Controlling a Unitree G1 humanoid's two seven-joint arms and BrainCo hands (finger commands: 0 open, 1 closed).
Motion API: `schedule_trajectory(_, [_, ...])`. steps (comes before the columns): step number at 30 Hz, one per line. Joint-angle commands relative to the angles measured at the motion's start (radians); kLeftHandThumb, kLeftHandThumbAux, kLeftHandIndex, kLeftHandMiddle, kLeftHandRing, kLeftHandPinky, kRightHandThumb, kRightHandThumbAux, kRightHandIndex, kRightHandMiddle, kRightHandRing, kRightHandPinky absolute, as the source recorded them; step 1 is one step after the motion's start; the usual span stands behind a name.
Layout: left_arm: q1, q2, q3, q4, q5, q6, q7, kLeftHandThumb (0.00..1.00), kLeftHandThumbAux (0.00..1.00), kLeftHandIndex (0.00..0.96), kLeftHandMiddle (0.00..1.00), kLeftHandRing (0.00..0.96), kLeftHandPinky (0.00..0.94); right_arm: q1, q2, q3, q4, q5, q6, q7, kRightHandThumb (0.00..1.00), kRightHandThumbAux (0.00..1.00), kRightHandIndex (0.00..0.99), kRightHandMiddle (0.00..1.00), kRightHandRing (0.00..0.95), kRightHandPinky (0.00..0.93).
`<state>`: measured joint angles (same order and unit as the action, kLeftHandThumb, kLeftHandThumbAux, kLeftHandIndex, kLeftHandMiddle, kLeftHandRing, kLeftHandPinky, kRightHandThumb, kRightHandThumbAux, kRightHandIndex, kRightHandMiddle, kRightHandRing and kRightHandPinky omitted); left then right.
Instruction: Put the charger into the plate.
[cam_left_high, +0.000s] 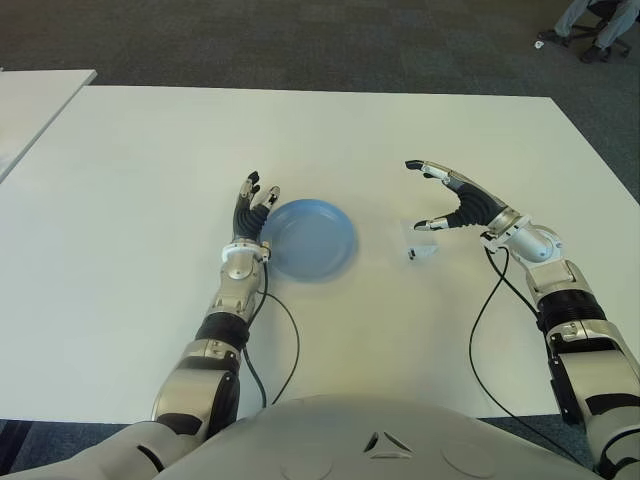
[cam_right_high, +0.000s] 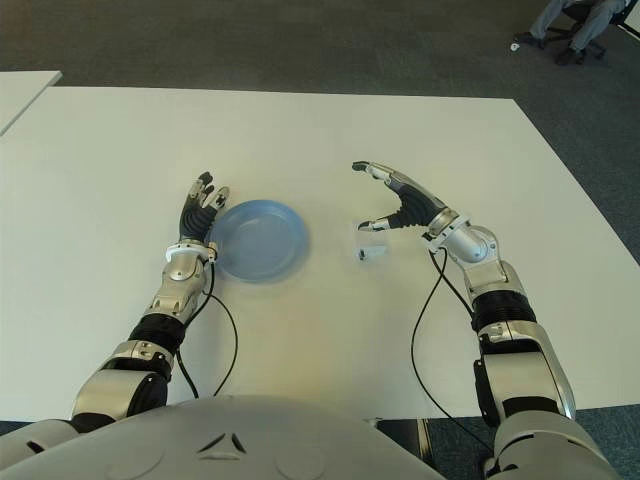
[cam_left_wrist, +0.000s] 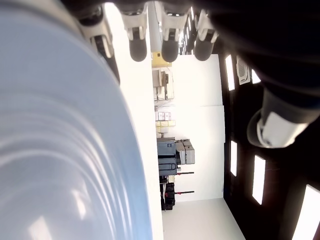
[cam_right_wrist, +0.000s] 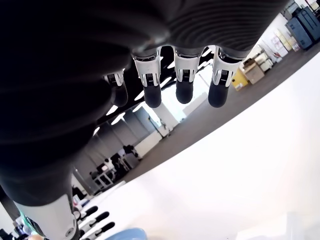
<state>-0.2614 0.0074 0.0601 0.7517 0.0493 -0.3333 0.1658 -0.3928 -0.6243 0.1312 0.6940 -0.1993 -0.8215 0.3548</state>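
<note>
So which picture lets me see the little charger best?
The left eye view: the white charger sits on the table, partly hidden by the right thumb, between the blue plate and the open right hand. The right eye view shows it just as plainly. The left wrist view misses it; the right wrist view shows only a blurry pale patch.

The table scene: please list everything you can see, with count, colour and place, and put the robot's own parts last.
Plate: one, blue, near the table's middle, holding nothing.
Charger: one, white, on the table right of the plate.
Table: one, white, under everything.
Second table: one, white, far left edge.
Floor: dark grey carpet, beyond the table.
Person's legs: far right corner, on a chair.
Left hand: black and silver, fingers open, at the plate's left rim.
Right hand: black and silver, open, just right of the charger.
</note>
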Motion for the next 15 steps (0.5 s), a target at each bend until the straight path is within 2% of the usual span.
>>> schedule_trajectory(1, [0.022, 0.002, 0.001, 0.047, -0.006, 0.035, -0.02, 0.0, 0.521, 0.035, 0.045, 0.024, 0.004, 0.007, -0.005, 0.003, 0.034, -0.026, -0.027, -0.007, 0.397, 0.709, 0.007, 0.0, 0.0, 0.021])
schedule_trajectory(5, [0.021, 0.002, 0.002, 0.054, -0.006, 0.028, -0.022, 0.0, 0.522, 0.033, 0.044, 0.024, 0.008, -0.024, -0.015, 0.026, 0.116, -0.085, -0.079, -0.035, 0.43, 0.638, 0.001, 0.0, 0.0, 0.008])
schedule_trajectory(9, [0.021, 0.005, 0.003, 0.056, -0.007, 0.026, -0.025, 0.0, 0.524, 0.03, 0.045, 0.025, 0.009, -0.039, -0.029, 0.043, 0.126, -0.124, -0.085, -0.033, 0.413, 0.535, 0.0, 0.0, 0.0, 0.001])
schedule_trajectory(11, [0.02, 0.005, 0.002, 0.056, -0.005, 0.024, -0.024, 0.0, 0.525, 0.029, 0.046, 0.026, 0.01, -0.053, -0.039, 0.058, 0.156, -0.172, -0.083, -0.06, 0.394, 0.416, 0.0, 0.0, 0.0, 0.0])
schedule_trajectory(15, [0.022, 0.007, 0.002, 0.056, -0.004, 0.021, -0.025, 0.0, 0.524, 0.03, 0.047, 0.027, 0.008, -0.095, -0.043, 0.104, 0.262, -0.284, -0.079, -0.165, 0.374, 0.3, 0.0, 0.0, 0.0, 0.0])
